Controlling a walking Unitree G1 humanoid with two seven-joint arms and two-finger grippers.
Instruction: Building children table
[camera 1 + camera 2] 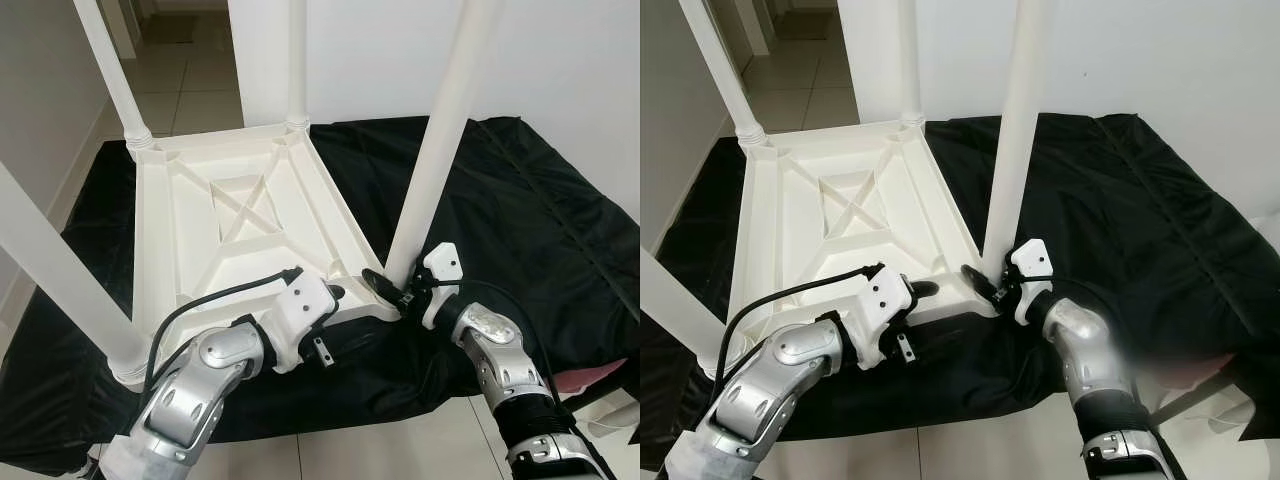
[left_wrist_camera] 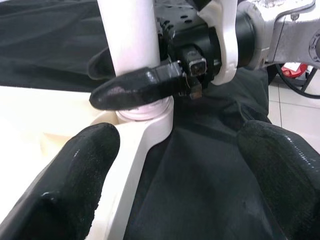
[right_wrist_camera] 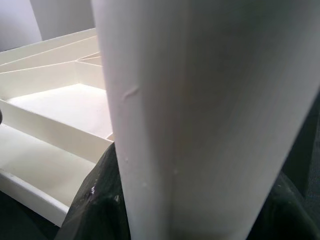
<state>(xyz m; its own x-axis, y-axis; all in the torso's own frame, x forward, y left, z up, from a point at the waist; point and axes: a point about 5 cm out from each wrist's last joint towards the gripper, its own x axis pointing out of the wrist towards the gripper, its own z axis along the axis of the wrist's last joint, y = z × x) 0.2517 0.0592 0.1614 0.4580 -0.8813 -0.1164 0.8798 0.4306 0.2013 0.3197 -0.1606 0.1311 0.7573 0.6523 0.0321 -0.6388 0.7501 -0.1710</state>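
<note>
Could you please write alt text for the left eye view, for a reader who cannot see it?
A white plastic table lies upside down on a black cloth, four legs pointing up. The right gripper clasps the near right leg at its base, while the left gripper sits open at the table's near edge.

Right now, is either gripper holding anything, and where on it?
The right gripper clamps the near-right table leg just above its socket. The left gripper is open, holding nothing.

All four table legs point(image 1: 440, 140) run off the top or side of the frame. The right gripper point(image 1: 392, 285) has its far finger hidden behind the leg. A red object point(image 1: 590, 380) peeks out, unidentifiable.
</note>
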